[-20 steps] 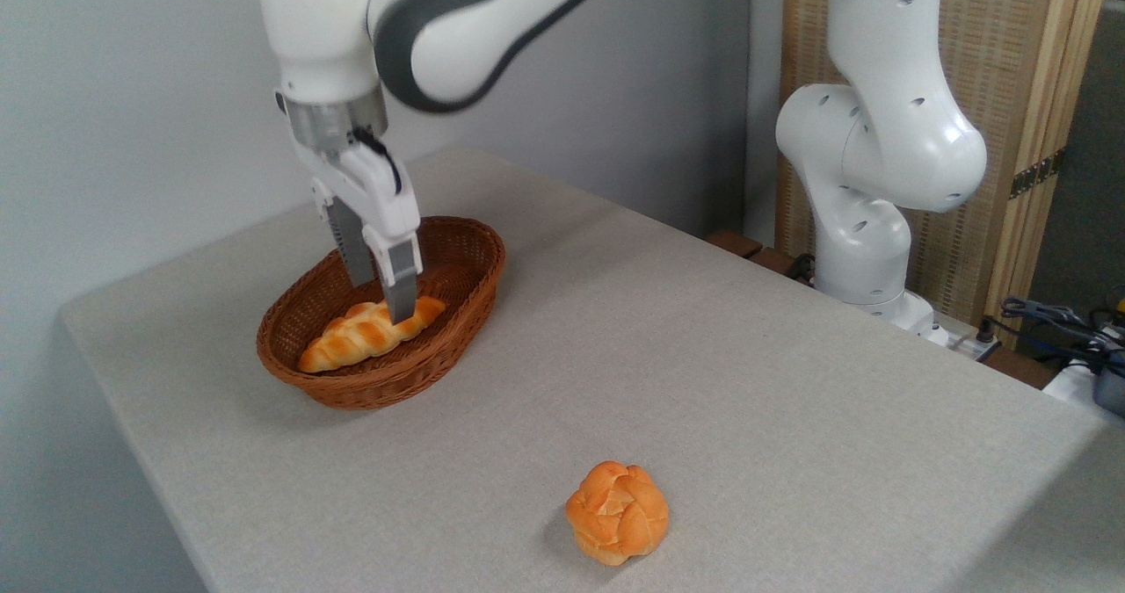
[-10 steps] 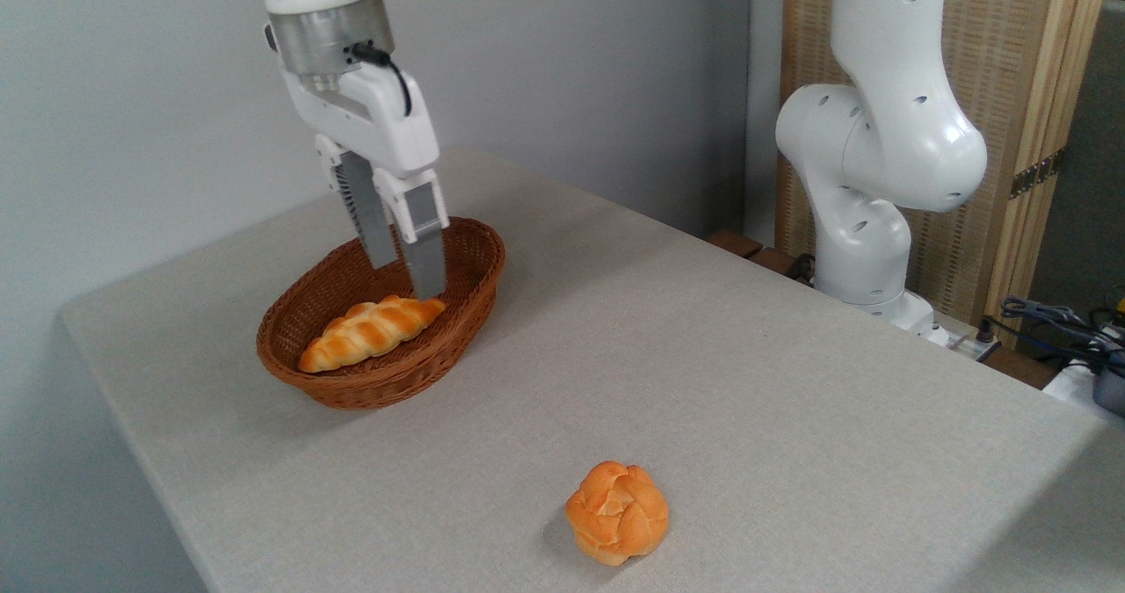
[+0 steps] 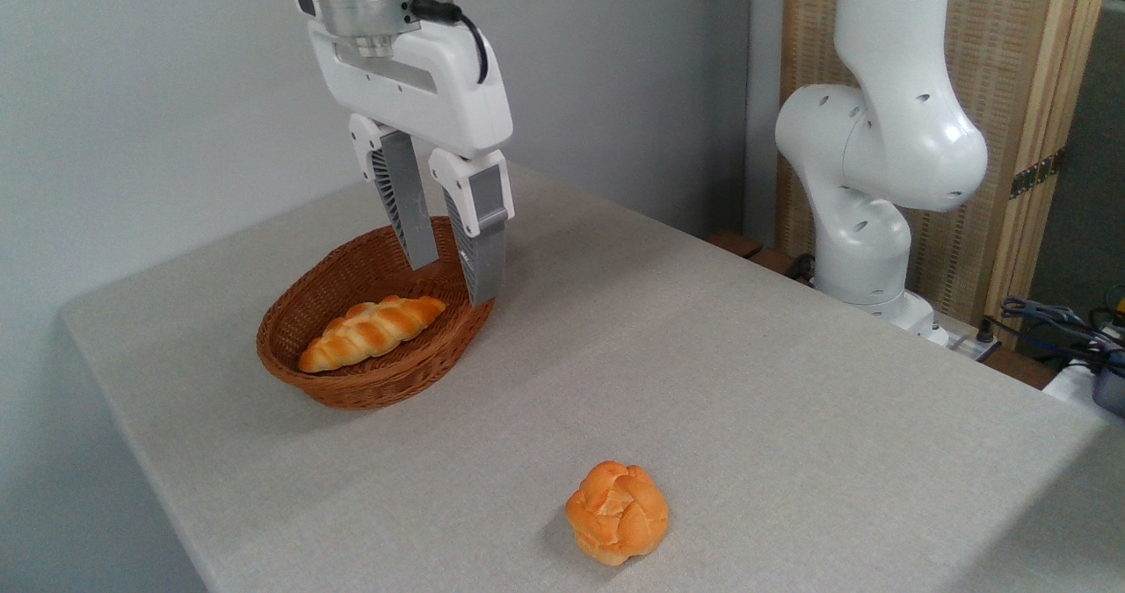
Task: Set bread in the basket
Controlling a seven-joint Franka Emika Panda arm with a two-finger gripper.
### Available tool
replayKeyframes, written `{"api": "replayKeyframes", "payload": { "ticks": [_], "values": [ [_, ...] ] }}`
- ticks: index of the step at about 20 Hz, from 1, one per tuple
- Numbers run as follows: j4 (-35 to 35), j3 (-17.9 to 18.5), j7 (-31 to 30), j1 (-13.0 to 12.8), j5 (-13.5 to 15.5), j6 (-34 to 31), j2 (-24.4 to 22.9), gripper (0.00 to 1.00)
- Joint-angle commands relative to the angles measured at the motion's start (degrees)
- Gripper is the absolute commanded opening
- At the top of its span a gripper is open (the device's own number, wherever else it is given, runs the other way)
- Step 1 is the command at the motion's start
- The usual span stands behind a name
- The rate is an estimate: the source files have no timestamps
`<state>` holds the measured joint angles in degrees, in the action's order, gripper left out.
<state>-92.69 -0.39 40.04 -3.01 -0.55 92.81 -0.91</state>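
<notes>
On the grey table (image 3: 791, 382) we see the bread (image 3: 372, 332) lying in the basket (image 3: 352, 386), our gripper (image 3: 454, 281) above its right rim, fingers spread and empty, a bun (image 3: 617, 511) well apart.

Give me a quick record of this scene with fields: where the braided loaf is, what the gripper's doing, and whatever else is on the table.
bread: braided loaf lying inside the basket, free of the gripper
basket: oval brown wicker, on the table's left part
gripper: open, empty, raised over the basket's right end
fingers: pointing down, clear of the loaf
round bun: on the table near the front edge, apart from the basket
table: grey surface
task state: bread appears placed
</notes>
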Motion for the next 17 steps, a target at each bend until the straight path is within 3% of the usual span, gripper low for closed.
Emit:
{"api": "replayKeyframes", "payload": {
  "ticks": [1,17],
  "values": [
    [0.66,0.21,-0.23,-0.33,1.07,-1.41,-0.23,1.0],
    [0.66,0.21,0.12,-0.24,1.25,-1.41,-0.23,1.0]
  ]
}}
